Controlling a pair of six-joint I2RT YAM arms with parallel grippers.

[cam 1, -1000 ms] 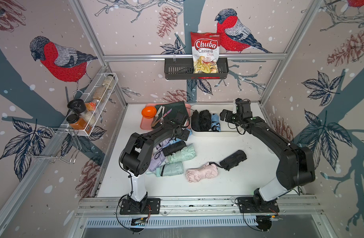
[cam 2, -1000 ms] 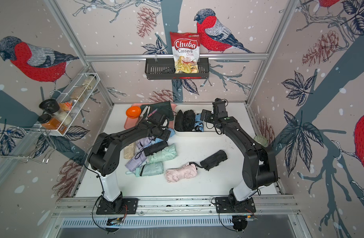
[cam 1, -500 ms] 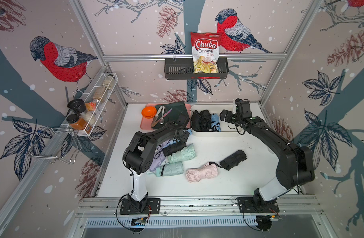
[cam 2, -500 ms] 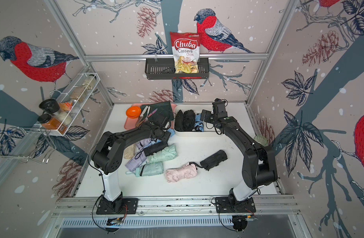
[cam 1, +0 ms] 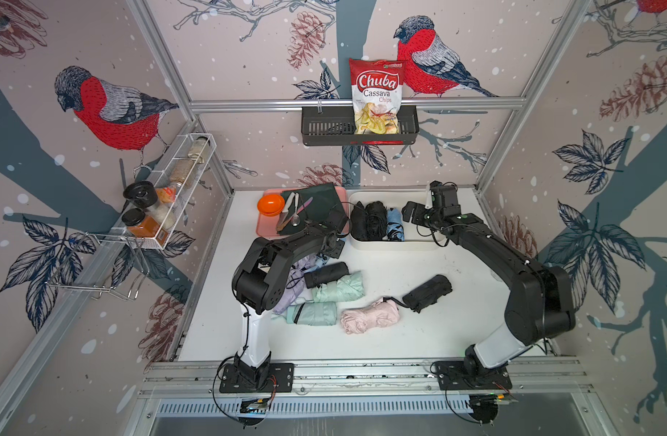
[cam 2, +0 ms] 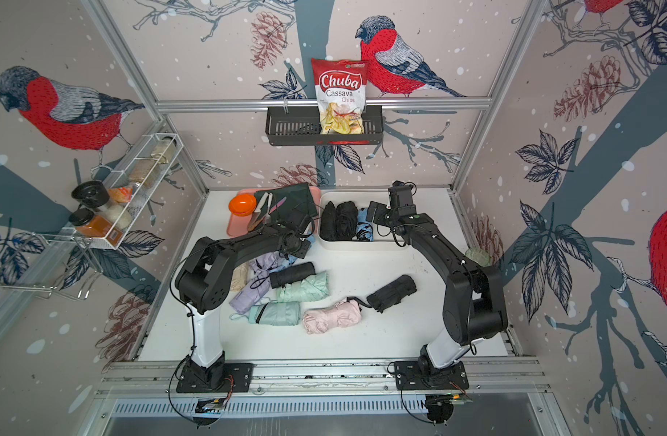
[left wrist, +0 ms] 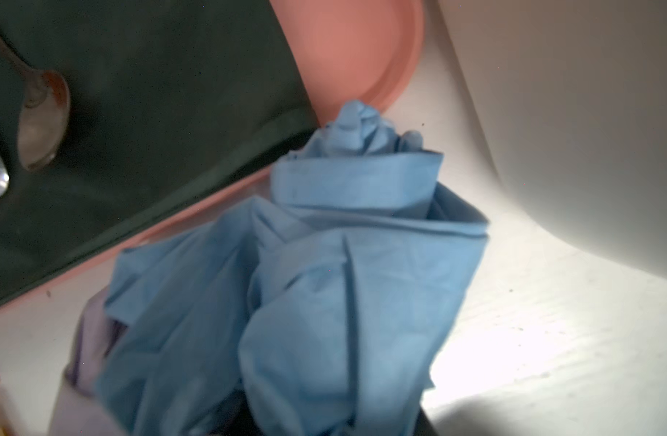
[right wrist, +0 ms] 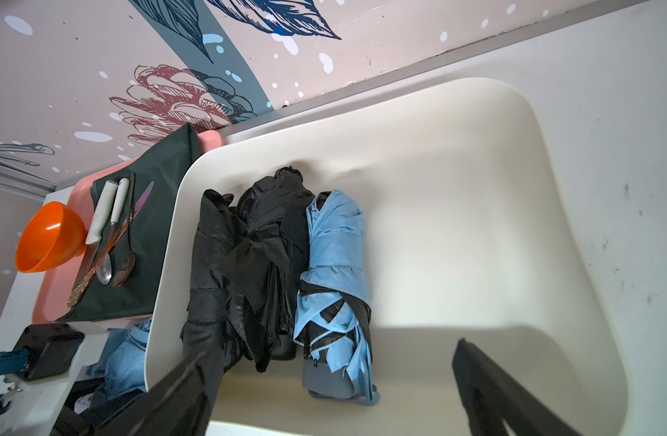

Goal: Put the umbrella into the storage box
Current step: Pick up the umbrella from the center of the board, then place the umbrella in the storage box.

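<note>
A light blue folded umbrella (left wrist: 324,283) lies on the table in the gap between the pink tray (left wrist: 362,49) and the storage box (left wrist: 569,132). My left gripper (cam 1: 330,247) is low over it and shut on its bunched fabric, which hides the fingers. The cream storage box (cam 1: 399,244) holds two black umbrellas (right wrist: 249,256) and another light blue one (right wrist: 335,241). Over the box's right half hangs my right gripper (right wrist: 335,392), open and holding nothing, its dark fingers (right wrist: 486,389) wide apart.
Several more folded umbrellas lie mid-table: black (cam 1: 326,273), mint (cam 1: 339,288), teal (cam 1: 313,313), pink (cam 1: 369,319), black (cam 1: 428,292), lilac (cam 2: 252,287). The pink tray (cam 1: 264,228) carries an orange bowl (cam 1: 270,204), cutlery and a dark green cloth. A wire jar rack (cam 1: 162,211) juts from the left wall.
My left gripper has shut on the light blue umbrella, and that arm's elbow has shifted slightly. The right arm has not moved.
</note>
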